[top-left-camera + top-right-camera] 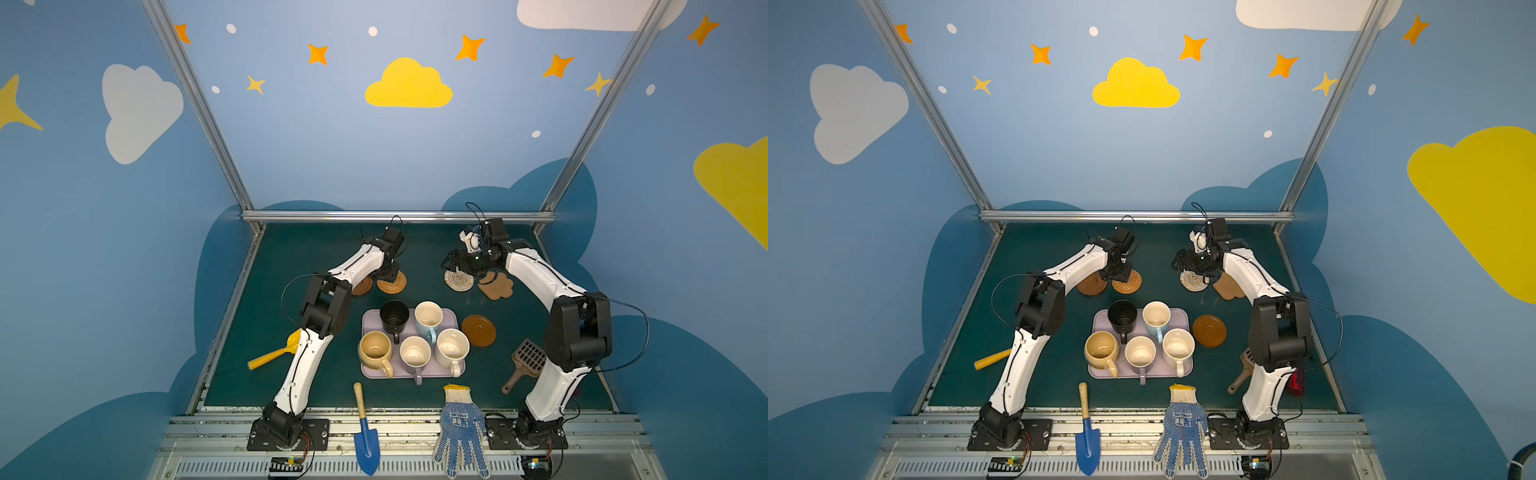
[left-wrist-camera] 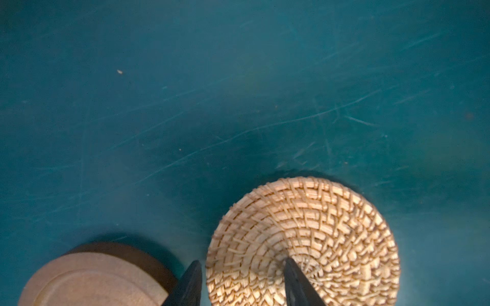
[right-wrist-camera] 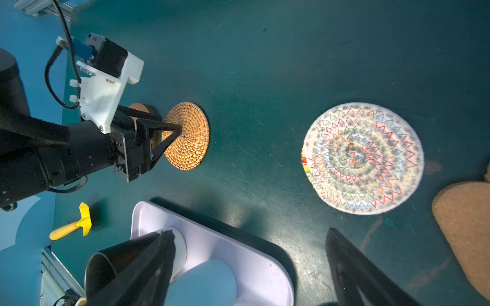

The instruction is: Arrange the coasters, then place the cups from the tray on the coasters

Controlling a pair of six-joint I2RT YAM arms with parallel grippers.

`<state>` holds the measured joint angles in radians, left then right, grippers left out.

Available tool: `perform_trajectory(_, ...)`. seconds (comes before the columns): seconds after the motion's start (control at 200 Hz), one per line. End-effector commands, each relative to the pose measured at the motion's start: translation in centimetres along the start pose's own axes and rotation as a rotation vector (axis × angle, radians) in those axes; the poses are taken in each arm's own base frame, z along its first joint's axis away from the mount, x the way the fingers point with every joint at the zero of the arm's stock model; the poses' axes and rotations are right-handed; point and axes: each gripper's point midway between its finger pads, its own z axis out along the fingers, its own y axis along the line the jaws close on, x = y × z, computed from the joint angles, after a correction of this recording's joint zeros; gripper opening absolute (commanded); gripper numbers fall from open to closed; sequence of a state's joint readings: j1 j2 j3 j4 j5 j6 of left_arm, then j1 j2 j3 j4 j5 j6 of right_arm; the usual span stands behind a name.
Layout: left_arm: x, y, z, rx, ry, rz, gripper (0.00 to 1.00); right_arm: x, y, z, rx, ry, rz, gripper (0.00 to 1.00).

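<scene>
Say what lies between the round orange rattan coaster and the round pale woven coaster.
Bare green tabletop only, rattan coaster to woven coaster, in the right wrist view.

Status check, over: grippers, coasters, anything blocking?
Left gripper open, straddling rim of orange woven rattan coaster, flat on table. Right gripper open near pale woven spiral coaster. Five ceramic mugs on pale lavender rectangular tray. Nothing blocking.

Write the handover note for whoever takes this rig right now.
Left gripper: jaws apart at the orange rattan coaster, flat on the table.
Right gripper: open, empty, near the pale spiral coaster.
Back row: brown disc, rattan, spiral, tan cloud coaster.
Second brown disc lies right of the tray.
All five cups stand on the tray.
Left to do: line up that disc, then move every cup.
</scene>
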<state>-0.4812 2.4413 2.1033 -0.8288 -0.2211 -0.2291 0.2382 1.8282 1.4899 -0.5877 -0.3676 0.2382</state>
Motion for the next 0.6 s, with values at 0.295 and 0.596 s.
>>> perform_trajectory(0.295,-1.1,-1.9,-1.0,0.118,-0.036,-0.047,0.75,-0.4,0.2,-0.9,-0.010,-0.015,0.001,0.89)
perform_trajectory(0.596,-3.5,-0.6,-4.6,0.054,-0.089,-0.067,0.75,-0.1,-0.2,-1.6,0.013,-0.029,0.001,0.89)
